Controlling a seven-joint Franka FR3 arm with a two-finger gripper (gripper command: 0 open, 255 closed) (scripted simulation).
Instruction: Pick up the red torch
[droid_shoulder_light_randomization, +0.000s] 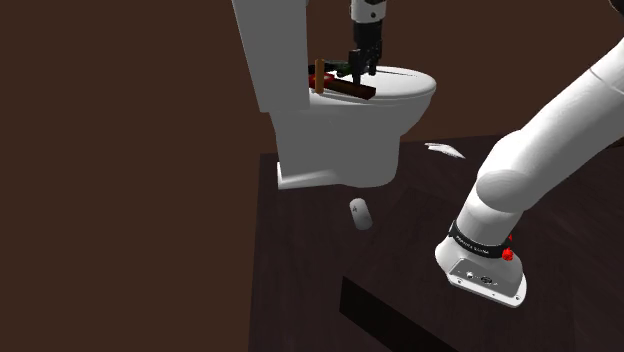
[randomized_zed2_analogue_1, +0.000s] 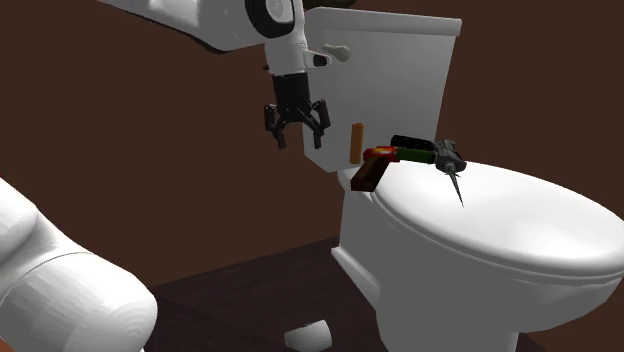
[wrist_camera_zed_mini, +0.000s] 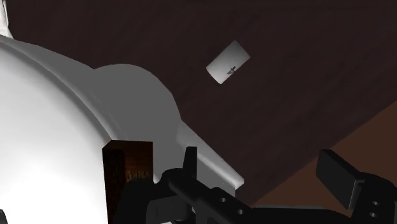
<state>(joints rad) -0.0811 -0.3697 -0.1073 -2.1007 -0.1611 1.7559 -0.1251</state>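
Observation:
The red torch (randomized_zed2_analogue_1: 381, 153), red-bodied with a green and black end, lies at the back of the white toilet lid (randomized_zed2_analogue_1: 500, 215), close to the tank. In the shoulder view only a bit of the torch's red (droid_shoulder_light_randomization: 311, 71) shows behind a small brown cylinder (droid_shoulder_light_randomization: 319, 72). A dark brown block (randomized_zed2_analogue_1: 367, 175) leans off the lid's edge below the torch. My black gripper (randomized_zed2_analogue_1: 295, 128) hangs open and empty beside the toilet, apart from the torch and slightly above it. In the wrist view the gripper (wrist_camera_zed_mini: 262, 164) is over the bowl's side and the floor, with the brown block (wrist_camera_zed_mini: 127, 167) by one finger.
A dark grey spiked tool (randomized_zed2_analogue_1: 452, 165) lies on the lid past the torch. The white tank (droid_shoulder_light_randomization: 270, 50) rises behind the lid. A small white cylinder (droid_shoulder_light_randomization: 359, 213) lies on the dark floor beneath the bowl, and a flat white scrap (droid_shoulder_light_randomization: 443, 150) lies farther off.

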